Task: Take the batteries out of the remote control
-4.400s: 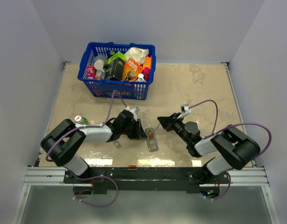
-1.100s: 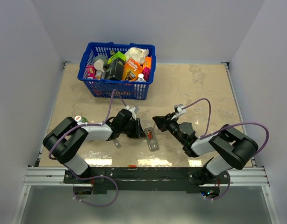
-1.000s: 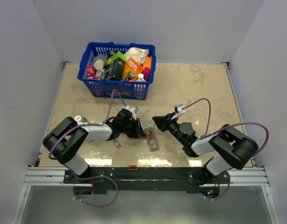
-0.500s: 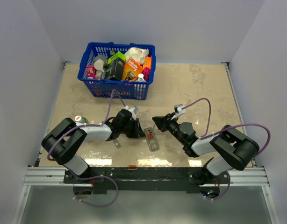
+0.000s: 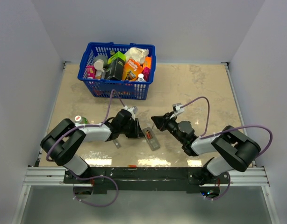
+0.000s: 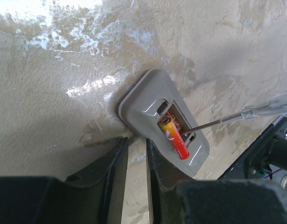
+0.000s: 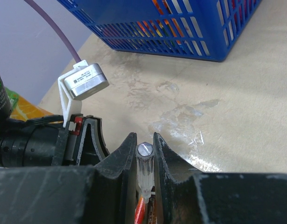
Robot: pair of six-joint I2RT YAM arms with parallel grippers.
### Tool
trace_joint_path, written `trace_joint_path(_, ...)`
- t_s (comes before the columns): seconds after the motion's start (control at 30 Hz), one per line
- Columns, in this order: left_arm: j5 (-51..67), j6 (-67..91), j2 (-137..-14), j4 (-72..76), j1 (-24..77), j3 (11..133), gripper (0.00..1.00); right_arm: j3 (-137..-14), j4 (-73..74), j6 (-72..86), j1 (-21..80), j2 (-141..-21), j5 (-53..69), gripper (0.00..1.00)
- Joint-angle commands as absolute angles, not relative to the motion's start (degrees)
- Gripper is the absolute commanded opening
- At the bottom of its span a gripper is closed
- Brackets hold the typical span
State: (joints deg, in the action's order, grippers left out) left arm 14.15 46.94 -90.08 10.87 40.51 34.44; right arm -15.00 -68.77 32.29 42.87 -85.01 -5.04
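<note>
The remote control (image 5: 152,139) lies back up on the table, its battery recess open. One red-orange battery (image 6: 174,138) sits in that recess (image 6: 168,122). My right gripper (image 7: 144,140) is shut on a thin tool with a clear handle (image 7: 144,161). The tool's metal shaft (image 6: 213,123) reaches into the recess beside the battery, and a sliver of red-orange battery (image 7: 140,212) shows below the handle. My left gripper (image 6: 137,142) is low at the remote's near edge. Its jaws are almost together with only bare table between them, and one finger (image 6: 157,161) overlaps the remote's edge.
A blue basket (image 5: 115,87) full of packaged goods stands at the back left. A small grey cover piece (image 5: 117,143) lies on the table under the left arm. A green bottle with a white cap (image 5: 80,120) stands by the left arm's elbow.
Over several seconds my right gripper has moved left with the tool, up to the remote. In the last second it has only crept slightly further. The left gripper has stayed put.
</note>
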Motion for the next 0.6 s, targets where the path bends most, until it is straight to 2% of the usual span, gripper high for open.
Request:
trace_joint_path(0.0,12.1,46.5,-88.9,9.8,40.3,33.2,0.27,-18.0,-68.6,30.6,43.6,-83.4,-6.0,0.0)
trace_joint_path(0.57,4.7,44.4,-84.5,0.2,40.2,34.0,0.27,-19.4,-64.5,31.1,45.0,-82.1,-7.6,0.0)
